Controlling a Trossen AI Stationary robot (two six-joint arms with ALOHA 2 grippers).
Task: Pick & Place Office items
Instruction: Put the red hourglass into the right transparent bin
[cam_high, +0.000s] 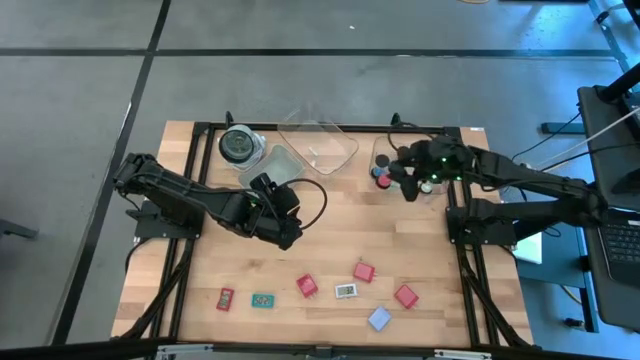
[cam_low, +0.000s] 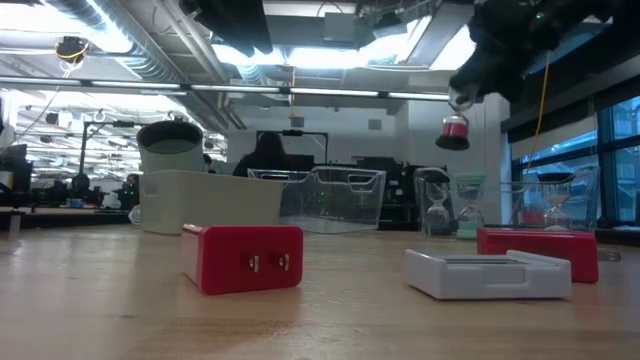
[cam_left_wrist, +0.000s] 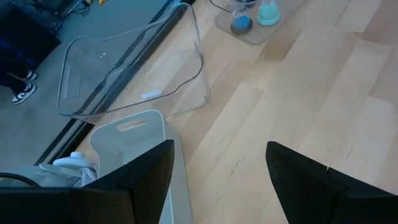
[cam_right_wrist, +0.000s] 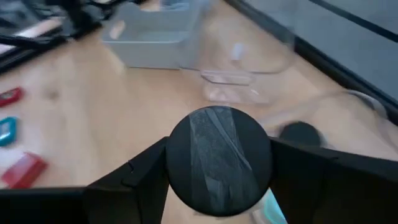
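Note:
My right gripper (cam_high: 408, 187) hangs over the table's far right part, shut on a small sand timer (cam_low: 454, 131) with red sand and black caps. More timers (cam_high: 382, 172) stand in a clear tray just beside it. My left gripper (cam_left_wrist: 217, 180) is open and touches nothing. It hovers beside the white tray (cam_left_wrist: 134, 134), near the middle of the table (cam_high: 268, 190). Red blocks (cam_high: 363, 271), a white rectangle (cam_high: 346, 291), a pale-blue one (cam_high: 379, 318), a teal one (cam_high: 262, 300) and a red flat one (cam_high: 225, 298) lie flat near the near edge. My right gripper holds the timer by its upper black cap (cam_right_wrist: 217, 162), pinched between the two fingers, one on each side of the cap's rim. The fingers slant down from above. The timer hangs below them, lifted clear of the table, about upright (cam_low: 454, 131).
A clear tray (cam_high: 318, 140), the white tray (cam_high: 272, 163) and a round jar with a dark lid (cam_high: 238, 145) stand along the far edge. Bare wood lies between the arms and the row of items. In the low view a red block (cam_low: 243, 258) and the white rectangle (cam_low: 487, 272) lie closest.

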